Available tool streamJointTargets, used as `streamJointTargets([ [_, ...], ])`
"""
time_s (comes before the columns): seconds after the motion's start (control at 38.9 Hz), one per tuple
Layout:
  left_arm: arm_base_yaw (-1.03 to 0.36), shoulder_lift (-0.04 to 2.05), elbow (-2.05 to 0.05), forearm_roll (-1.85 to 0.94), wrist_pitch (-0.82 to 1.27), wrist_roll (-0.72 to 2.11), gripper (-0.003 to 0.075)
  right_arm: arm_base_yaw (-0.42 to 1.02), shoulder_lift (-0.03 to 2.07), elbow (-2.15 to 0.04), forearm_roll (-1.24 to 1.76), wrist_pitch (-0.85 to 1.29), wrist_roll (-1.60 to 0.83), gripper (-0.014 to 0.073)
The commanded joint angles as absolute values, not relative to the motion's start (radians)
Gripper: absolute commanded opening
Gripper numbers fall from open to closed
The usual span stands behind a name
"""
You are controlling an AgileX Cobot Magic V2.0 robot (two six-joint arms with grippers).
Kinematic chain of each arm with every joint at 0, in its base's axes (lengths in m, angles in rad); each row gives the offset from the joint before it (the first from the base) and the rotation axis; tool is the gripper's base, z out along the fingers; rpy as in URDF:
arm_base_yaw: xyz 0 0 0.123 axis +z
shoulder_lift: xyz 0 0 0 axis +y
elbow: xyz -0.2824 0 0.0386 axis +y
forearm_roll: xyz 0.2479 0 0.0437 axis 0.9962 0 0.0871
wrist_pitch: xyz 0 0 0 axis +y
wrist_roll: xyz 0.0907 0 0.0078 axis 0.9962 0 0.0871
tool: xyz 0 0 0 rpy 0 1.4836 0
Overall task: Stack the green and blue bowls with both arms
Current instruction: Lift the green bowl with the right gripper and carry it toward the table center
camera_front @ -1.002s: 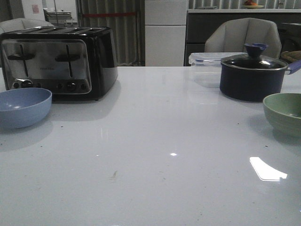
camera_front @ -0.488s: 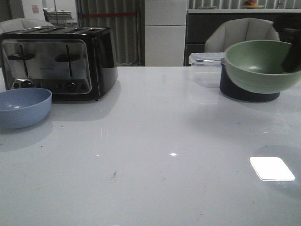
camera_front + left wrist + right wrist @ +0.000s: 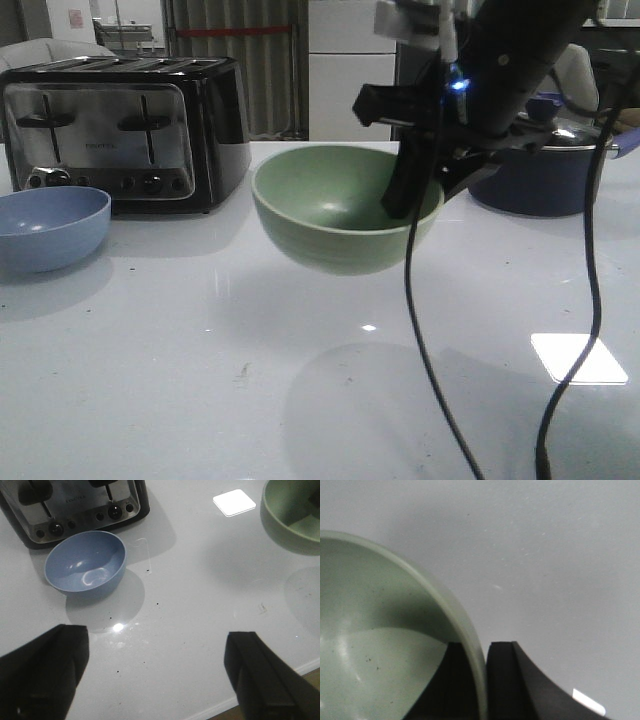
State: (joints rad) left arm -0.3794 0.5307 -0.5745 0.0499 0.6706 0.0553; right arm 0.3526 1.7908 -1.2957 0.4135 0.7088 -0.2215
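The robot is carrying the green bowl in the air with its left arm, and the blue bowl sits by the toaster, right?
Not quite. The right gripper carries the green bowl, pinching its rim, as the right wrist view shows. The left gripper is open and empty. The blue bowl does sit by the toaster.

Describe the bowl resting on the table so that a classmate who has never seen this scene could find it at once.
Start at the big black and chrome toaster at the table's far left. Just in front of its left end sits the blue bowl, empty and upright. Unlike the green bowl, which the right hand holds in the air by its rim, it rests untouched on the table.
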Motion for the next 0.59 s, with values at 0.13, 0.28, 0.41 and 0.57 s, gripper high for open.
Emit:
streamJointTargets([
  [0.13,-0.388,0.54,-0.609,0.053,0.589,0.057,0.0603,0.365,1.81,-1.324,0.483,0.657,-0.234,0.0014],
  [0.28,-0.388,0.54,-0.609,0.053,0.589,0.057,0.0603,0.365,1.842,-1.324,0.485,0.655,-0.234,0.0015],
  [0.41,-0.388,0.54,-0.609,0.053,0.589,0.057,0.0602,0.365,1.855,-1.324,0.484,0.662,-0.235,0.0045],
  [0.57,-0.388,0.54,-0.609,0.053,0.589,0.057,0.0602,0.365,1.871,-1.324,0.484,0.69,-0.266,0.0143],
])
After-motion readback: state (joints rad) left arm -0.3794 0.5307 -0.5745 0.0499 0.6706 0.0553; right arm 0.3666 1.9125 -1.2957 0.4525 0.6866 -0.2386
